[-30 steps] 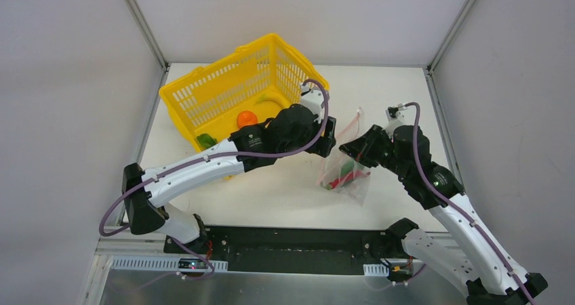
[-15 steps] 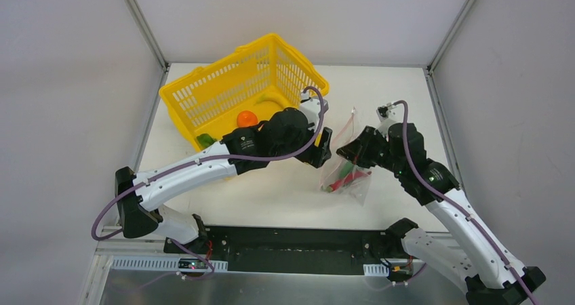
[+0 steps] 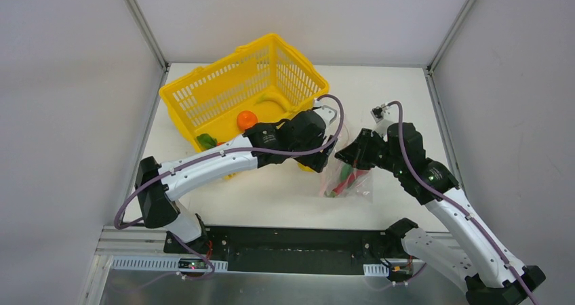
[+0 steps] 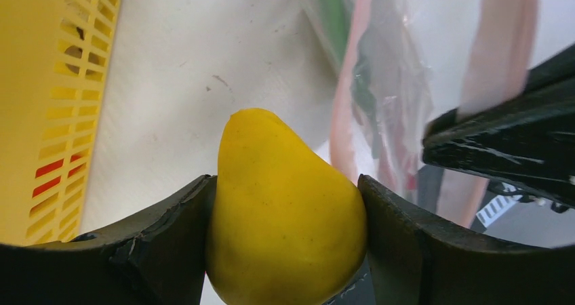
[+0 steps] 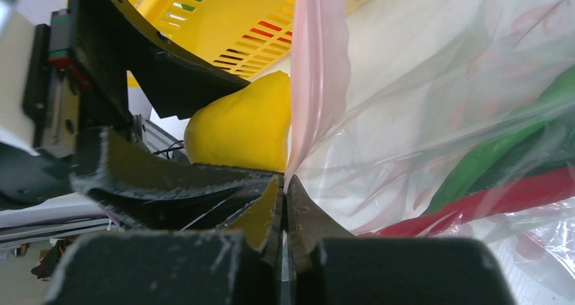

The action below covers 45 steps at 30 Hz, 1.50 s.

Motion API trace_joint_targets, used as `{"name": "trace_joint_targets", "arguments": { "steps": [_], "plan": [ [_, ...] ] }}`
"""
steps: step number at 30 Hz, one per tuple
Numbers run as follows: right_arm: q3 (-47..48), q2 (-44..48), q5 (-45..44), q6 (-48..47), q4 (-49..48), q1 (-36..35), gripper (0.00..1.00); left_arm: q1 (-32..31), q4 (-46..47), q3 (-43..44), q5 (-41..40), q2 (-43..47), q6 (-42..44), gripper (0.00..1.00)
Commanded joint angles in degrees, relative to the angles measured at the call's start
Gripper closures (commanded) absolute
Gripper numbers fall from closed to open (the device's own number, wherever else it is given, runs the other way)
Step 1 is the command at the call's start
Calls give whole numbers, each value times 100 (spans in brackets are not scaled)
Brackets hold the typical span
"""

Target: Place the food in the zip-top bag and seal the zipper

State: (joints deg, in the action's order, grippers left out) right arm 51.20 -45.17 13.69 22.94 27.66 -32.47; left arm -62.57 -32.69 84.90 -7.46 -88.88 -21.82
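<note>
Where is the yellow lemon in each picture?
Top external: the lemon peeks out under the left gripper, mid-table.
Left wrist: bottom centre, squeezed between the fingers.
Right wrist: centre-left, beside the pink zipper of the zip-top bag.
Shared landmark: the yellow basket, seen in all three.

No writing I can read from here in any view, only a small pale mark on the dark joint of the left arm [image 3: 224,157], centre of the overhead frame, too small to make out.
</note>
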Motion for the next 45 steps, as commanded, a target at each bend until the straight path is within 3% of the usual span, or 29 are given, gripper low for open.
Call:
{"name": "trace_joint_targets", "arguments": {
  "steps": [1,5,13,16,28,40,45],
  "plan": [
    [268,-9,156,-215,2,-14,99,3,-462,289,-599,-30,-12,50],
    [238,1,150,-202,-12,-15,99,5,-610,393,-755,-69,-37,49],
    [89,94,159,1,-174,-8,99,46,548,-248,336,242,-125,39],
    [14,171,265,122,-330,-14,99,60,650,-324,464,151,-200,41],
    [83,357,309,106,-189,-9,99,33,-533,-292,-1694,134,-488,52],
    [-13,388,233,78,14,-8,99,-19,-1295,1,-2612,108,-520,54],
    [485,147,-232,188,746,-13,100,-23,-1482,79,-2806,178,-577,54]
  ]
}}
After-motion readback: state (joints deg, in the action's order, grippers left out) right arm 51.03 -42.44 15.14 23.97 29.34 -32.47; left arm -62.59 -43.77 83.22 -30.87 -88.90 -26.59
